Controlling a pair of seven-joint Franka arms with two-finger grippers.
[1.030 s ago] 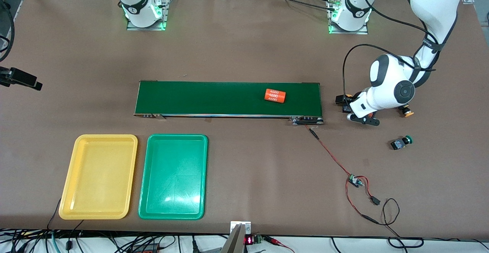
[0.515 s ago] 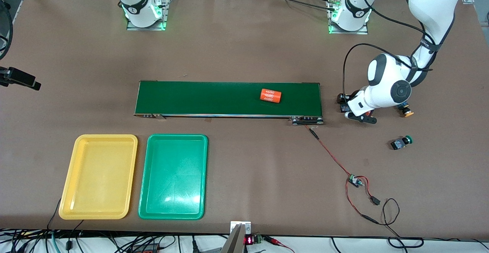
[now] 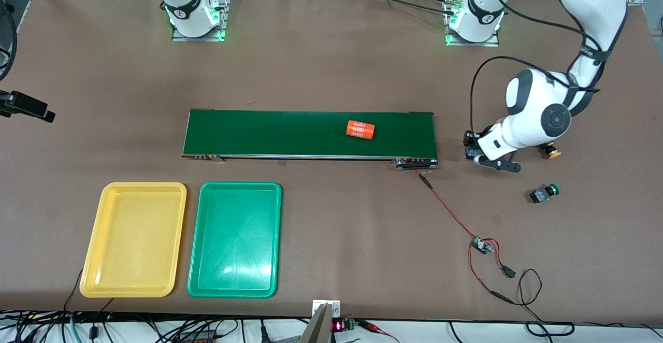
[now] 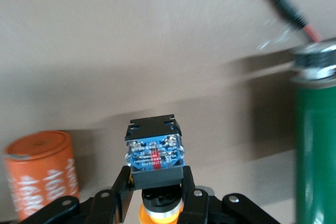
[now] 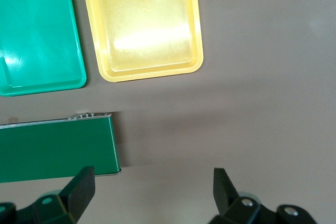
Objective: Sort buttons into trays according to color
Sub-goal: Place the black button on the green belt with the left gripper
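My left gripper [image 4: 156, 182] [image 3: 472, 149] is shut on a yellow-orange button [image 4: 155, 153], its blue-black body between the fingers and its cap toward the wrist. It holds it low over the table beside the belt's end at the left arm's end. A second yellow-orange button [image 3: 550, 151] lies on the table partly under that arm. A green button [image 3: 544, 193] lies nearer the front camera. The yellow tray [image 3: 133, 239] and green tray [image 3: 235, 239] sit side by side with nothing in them. My right gripper [image 5: 152, 192] hangs open over bare table, at the left edge of the front view.
A long dark-green conveyor belt [image 3: 290, 133] carries an orange cylinder [image 3: 360, 130] with white print. Another orange cylinder [image 4: 42, 174] shows close to the left gripper in the left wrist view. A red wire and small circuit board [image 3: 481, 244] trail from the belt's end.
The left gripper has closed on the yellow-orange button and the hand has shifted slightly. The orange cylinder on the belt has travelled toward the right arm's end.
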